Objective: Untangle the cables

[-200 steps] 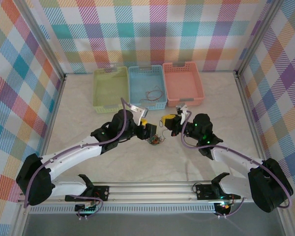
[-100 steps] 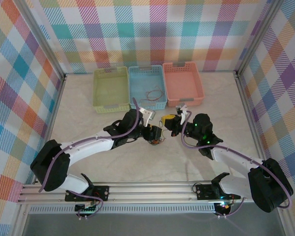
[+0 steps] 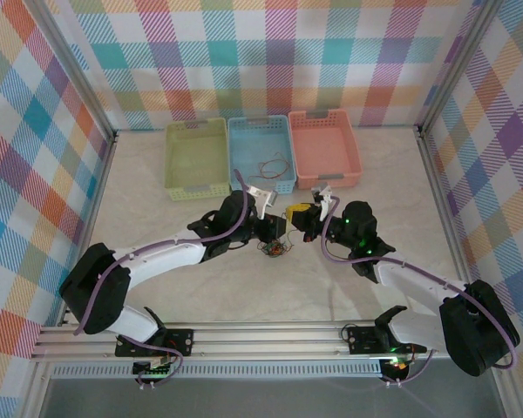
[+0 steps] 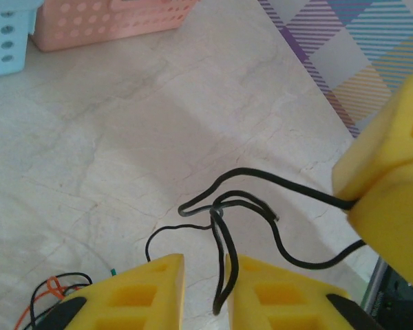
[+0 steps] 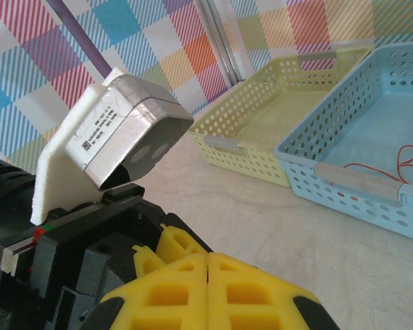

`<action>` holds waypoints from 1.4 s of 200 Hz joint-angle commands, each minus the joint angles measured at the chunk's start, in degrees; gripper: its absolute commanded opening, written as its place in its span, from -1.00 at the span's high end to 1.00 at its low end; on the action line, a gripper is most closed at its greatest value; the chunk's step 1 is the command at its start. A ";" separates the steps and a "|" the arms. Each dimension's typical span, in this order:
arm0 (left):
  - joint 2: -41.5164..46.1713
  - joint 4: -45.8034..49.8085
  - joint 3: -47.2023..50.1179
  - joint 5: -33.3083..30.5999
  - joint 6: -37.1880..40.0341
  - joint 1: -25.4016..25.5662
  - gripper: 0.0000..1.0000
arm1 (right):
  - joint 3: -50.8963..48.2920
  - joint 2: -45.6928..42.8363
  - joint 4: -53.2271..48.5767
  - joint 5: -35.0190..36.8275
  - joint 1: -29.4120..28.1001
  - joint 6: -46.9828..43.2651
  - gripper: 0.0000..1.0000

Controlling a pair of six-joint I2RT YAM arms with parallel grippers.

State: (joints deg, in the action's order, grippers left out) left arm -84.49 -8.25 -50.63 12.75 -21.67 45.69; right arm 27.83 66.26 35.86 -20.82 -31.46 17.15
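Separation step: right gripper (image 5: 208, 275) was clamped on the black cable (image 4: 251, 206) — left gripper (image 4: 205, 289) stood narrowly apart astride its loop. Next, judged: pinch, draw apart.

Black cable (image 4: 289, 187), yellow left pincer (image 4: 205, 275), green basket (image 3: 196, 157), blue basket (image 3: 253, 144), pink basket (image 3: 325, 148), marbled cream table (image 3: 288, 296), plaid walls (image 3: 244, 52)

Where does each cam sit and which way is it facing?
Top external: above and behind the bases, looking down on the table; left arm and right arm show.
Left wrist: looks down past the left gripper at the black cable.
Right wrist: looks over the right gripper toward the green basket and blue basket.
Shared: blue basket, in all three.
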 commanded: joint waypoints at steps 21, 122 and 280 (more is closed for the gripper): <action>3.16 1.15 0.77 -4.06 0.34 0.77 0.71 | -1.12 -2.13 0.71 2.69 0.15 -0.63 1.00; 15.22 0.30 6.04 -9.04 1.73 0.71 0.98 | 1.25 -0.62 -8.92 13.38 0.35 -0.81 1.00; -6.75 35.79 -17.53 8.60 14.41 2.80 1.00 | -5.11 -10.28 -3.27 19.73 0.53 -2.00 1.00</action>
State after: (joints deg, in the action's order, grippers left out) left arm -90.06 22.41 -65.32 15.46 -9.69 47.59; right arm 22.61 56.40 31.62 -4.36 -31.11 15.99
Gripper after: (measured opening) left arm 0.050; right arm 0.062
